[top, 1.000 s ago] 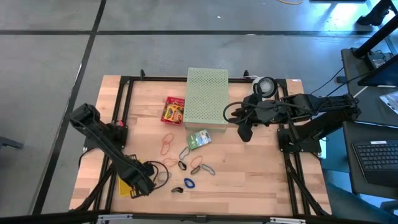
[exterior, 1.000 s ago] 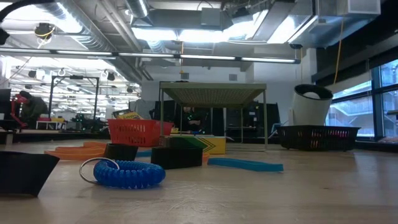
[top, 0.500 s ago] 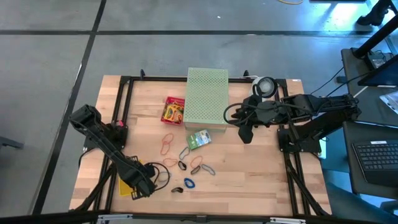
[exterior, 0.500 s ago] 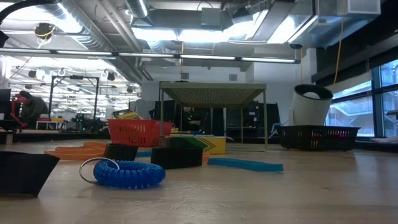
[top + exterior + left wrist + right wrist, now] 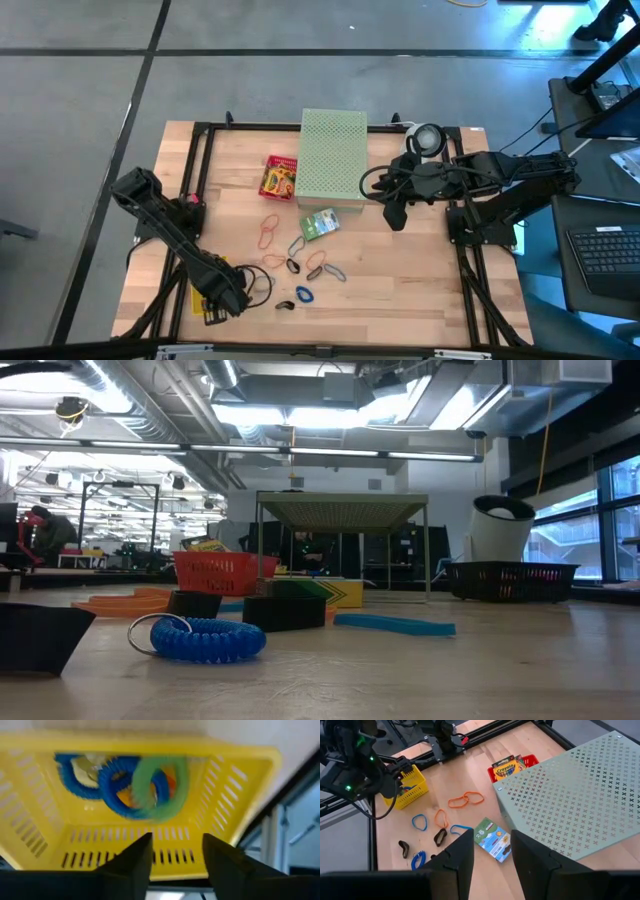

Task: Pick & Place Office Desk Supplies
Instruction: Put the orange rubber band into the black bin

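Left wrist view: my left gripper [image 5: 172, 865] hangs over the yellow basket [image 5: 240, 815], fingers parted with a clear gap and nothing between them. Blue, green and orange coiled loops [image 5: 137, 782] lie on the basket floor, apart from my fingers. I judge the drop step to be finishing; doing it well means lifting straight up until my fingertips clear the basket rim before swinging away, so that no loop snags and rides out.

In the high view the basket [image 5: 202, 297] sits near the table's 7 o'clock corner, with my left gripper [image 5: 225, 298] above it. The remaining supplies lie around the table centre, toward 3 o'clock from the basket: orange rubber-band loops [image 5: 268, 234], a blue coiled loop [image 5: 303, 295], a small black clip [image 5: 283, 305] and a green card box [image 5: 320, 223]. A red crayon box [image 5: 279, 177] rests beside the large perforated box [image 5: 333, 165] at 12 o'clock.

My right gripper [image 5: 394, 213] waits at 3 o'clock, just off the perforated box's corner, fingers partly open and empty.

Open wood lies between basket and loops, giving a free sweep. The black frame rail [image 5: 190, 190] runs close along the basket's 9 o'clock side, so I keep moves toward table centre. The nearest clip and blue loop sit close to the 6 o'clock edge; I approach from above.
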Tool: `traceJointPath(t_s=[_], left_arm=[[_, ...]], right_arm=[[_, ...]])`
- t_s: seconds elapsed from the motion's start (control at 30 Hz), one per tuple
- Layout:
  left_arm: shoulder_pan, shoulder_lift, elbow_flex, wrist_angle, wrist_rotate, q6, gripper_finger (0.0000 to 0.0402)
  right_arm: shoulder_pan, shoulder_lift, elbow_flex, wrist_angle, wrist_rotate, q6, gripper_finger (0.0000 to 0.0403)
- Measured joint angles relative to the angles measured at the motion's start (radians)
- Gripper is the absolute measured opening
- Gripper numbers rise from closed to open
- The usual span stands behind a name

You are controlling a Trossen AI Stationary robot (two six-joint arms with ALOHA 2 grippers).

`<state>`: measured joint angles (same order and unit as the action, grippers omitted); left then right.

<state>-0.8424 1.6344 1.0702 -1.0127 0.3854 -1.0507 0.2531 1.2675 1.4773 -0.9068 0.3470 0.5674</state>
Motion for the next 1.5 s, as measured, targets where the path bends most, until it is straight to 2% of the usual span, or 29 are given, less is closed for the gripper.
traceJointPath(t_s=[0.17,0.4,0.47,0.53,0.67,0.83,1.0,1.17,1.5], left_arm=[[0.022,-0.084,0.001,-0.001,-0.005,-0.087,0.0210],[0.034,-0.213,0.002,-0.032,-0.100,-0.119,0.0202],[0.045,-0.241,0.002,-0.034,-0.170,-0.130,0.0199],[0.068,-0.265,0.002,-0.033,-0.287,-0.130,0.0198],[0.152,-0.275,0.002,-0.030,-0.510,-0.041,0.0198],[0.333,-0.244,-0.004,-0.023,-0.629,0.122,0.0198],[0.515,-0.240,-0.065,0.114,-0.621,0.261,0.0198],[0.648,-0.239,-0.161,0.305,-0.481,0.312,0.0198],[0.689,-0.188,-0.185,0.361,-0.442,0.425,0.0188]], right_arm=[[0.000,0.000,0.000,0.000,0.000,0.000,0.0129],[0.000,0.000,0.000,0.000,0.000,-0.004,0.0129],[0.000,0.000,0.000,0.000,0.001,-0.004,0.0129],[0.000,0.000,0.000,0.000,0.001,-0.004,0.0129],[0.000,0.000,0.000,0.000,0.000,0.000,0.0129],[0.000,0.000,0.000,0.000,0.001,0.016,0.0129],[0.000,0.000,0.000,0.000,-0.012,0.025,0.0129],[0.000,0.000,0.000,0.000,-0.015,0.027,0.0129],[0.000,0.000,0.000,0.001,-0.015,0.031,0.0129]])
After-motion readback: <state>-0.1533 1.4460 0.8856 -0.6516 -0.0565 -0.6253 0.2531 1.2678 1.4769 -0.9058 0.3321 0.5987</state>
